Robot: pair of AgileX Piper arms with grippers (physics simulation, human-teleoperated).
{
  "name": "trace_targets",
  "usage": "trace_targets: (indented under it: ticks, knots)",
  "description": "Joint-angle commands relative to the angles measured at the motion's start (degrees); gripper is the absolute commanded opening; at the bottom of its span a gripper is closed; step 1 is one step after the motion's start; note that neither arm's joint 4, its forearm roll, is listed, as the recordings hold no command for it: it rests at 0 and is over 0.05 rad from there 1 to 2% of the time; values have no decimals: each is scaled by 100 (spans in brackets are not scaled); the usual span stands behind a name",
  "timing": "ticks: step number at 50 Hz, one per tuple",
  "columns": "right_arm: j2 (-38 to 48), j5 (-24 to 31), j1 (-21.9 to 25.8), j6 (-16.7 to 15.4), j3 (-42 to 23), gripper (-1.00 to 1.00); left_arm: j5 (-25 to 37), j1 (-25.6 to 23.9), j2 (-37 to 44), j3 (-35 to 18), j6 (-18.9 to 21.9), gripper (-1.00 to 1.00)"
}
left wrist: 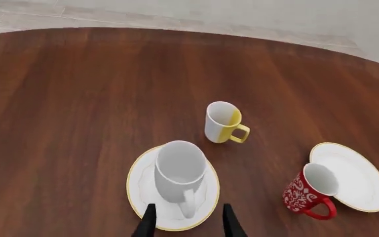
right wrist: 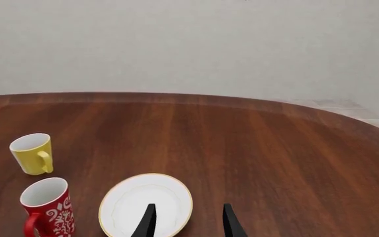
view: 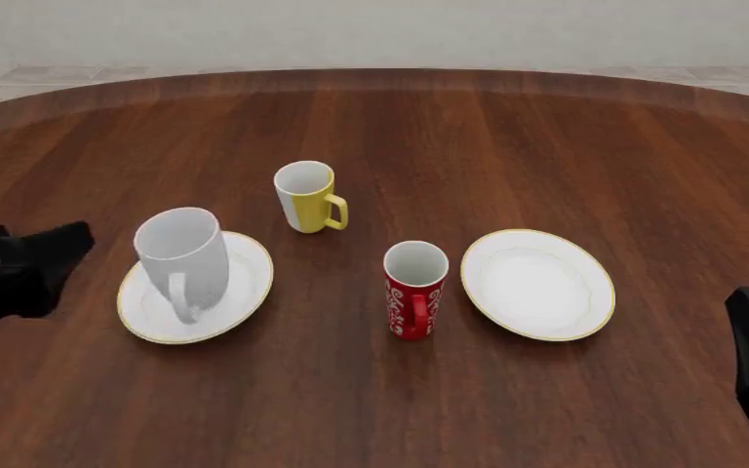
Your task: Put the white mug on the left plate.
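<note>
White mug [view: 184, 255]: we see it upright on the left plate [view: 247, 283], handle at 6 o'clock.
Left tool [left wrist: 189, 221]: spread, holding nothing.
Right tool [right wrist: 188, 220]: spread, holding nothing.

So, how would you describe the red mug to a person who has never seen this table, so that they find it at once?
Start at the round wooden table and find the two gold-rimmed white plates, the left plate and the right plate. The red mug stands upright between them, close beside the right one. It alone is red with a white pattern; the white mug is plain and the yellow mug is yellow and white.
</note>
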Motion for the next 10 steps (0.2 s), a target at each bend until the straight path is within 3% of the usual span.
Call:
trace_targets:
  ticks: [1, 10]
  knots:
    - [-5, -34, 6, 26, 0, 100, 1438, 522, -1632, -801, 128, 100]
    - [-7, -91, -11, 58, 0, 100, 2247, 689, -2553, -1517, 119, 100]
